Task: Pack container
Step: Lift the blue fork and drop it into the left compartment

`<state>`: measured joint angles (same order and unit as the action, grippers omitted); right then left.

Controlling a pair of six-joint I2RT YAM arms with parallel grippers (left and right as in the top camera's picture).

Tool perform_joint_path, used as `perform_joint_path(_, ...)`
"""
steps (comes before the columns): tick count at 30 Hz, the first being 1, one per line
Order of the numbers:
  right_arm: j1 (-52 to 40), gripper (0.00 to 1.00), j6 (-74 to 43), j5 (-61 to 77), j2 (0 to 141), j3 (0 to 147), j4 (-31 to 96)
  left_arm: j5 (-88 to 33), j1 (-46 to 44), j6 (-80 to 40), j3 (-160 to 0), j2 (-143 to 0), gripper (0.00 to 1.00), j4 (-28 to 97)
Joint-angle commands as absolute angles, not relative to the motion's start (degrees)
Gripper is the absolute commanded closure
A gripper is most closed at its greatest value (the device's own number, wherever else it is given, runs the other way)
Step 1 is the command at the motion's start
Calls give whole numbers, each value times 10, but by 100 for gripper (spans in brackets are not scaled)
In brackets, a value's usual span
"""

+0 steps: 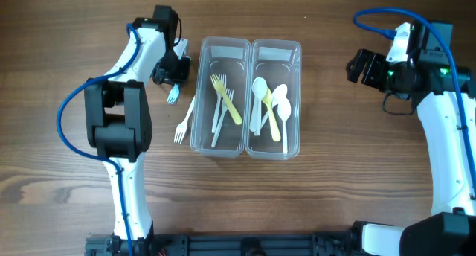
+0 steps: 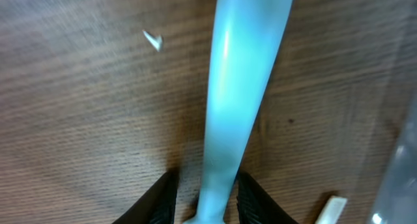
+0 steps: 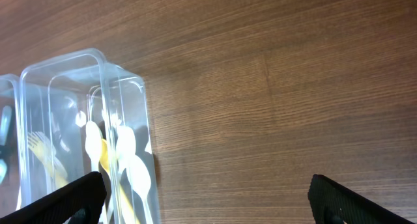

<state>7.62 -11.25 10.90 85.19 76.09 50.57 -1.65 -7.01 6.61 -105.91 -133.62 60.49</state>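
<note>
Two clear containers stand side by side mid-table. The left container (image 1: 202, 70) holds yellow and white forks. The right container (image 1: 297, 77) holds white and yellow spoons (image 1: 269, 107), also in the right wrist view (image 3: 133, 168). A blue fork (image 1: 173, 97) lies on the table left of the containers. My left gripper (image 1: 172, 76) is down on it, fingers closing on its handle (image 2: 228, 120). A white fork (image 1: 184, 122) lies beside the left container. My right gripper (image 1: 359, 66) is open and empty, off to the right (image 3: 205, 201).
The white fork's handle end (image 2: 332, 208) lies just right of my left fingers. The left container's wall (image 2: 404, 165) is close beyond it. A small white speck (image 2: 153, 40) lies on the wood. Bare wooden table lies between the containers and my right gripper.
</note>
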Motion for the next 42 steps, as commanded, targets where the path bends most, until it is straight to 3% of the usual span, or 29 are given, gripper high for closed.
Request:
perform_joint_path(1, 77, 0, -106, 109, 857, 755, 504, -19, -70, 73, -1023, -1344, 70, 600)
perform_joint_path(3, 77, 0, -106, 109, 857, 755, 504, -17, -70, 73, -1021, -1344, 80, 609)
perform_joint_path(5, 77, 0, -106, 109, 857, 755, 504, -14, -69, 73, -1023, -1341, 96, 623)
perform_joint_path(14, 77, 0, -106, 109, 857, 755, 503, -11, -74, 37, -1157, -1239, 96, 778)
perform_joint_path(17, 77, 0, -106, 109, 857, 755, 504, -72, -92, 29, -1177, -1179, 96, 807)
perform_joint_path(23, 77, 0, -106, 109, 857, 755, 504, -109, -171, -53, -1167, -1137, 96, 792)
perform_joint_path(29, 77, 0, -106, 109, 857, 755, 504, -44, -251, -155, -1020, -1138, 96, 652)
perform_joint_path(35, 77, 0, -106, 109, 857, 755, 503, -40, -244, -133, -1018, -1121, 60, 682)
perform_joint_path(42, 77, 0, -106, 109, 857, 755, 504, 35, -141, -91, -1025, -1052, 36, 736)
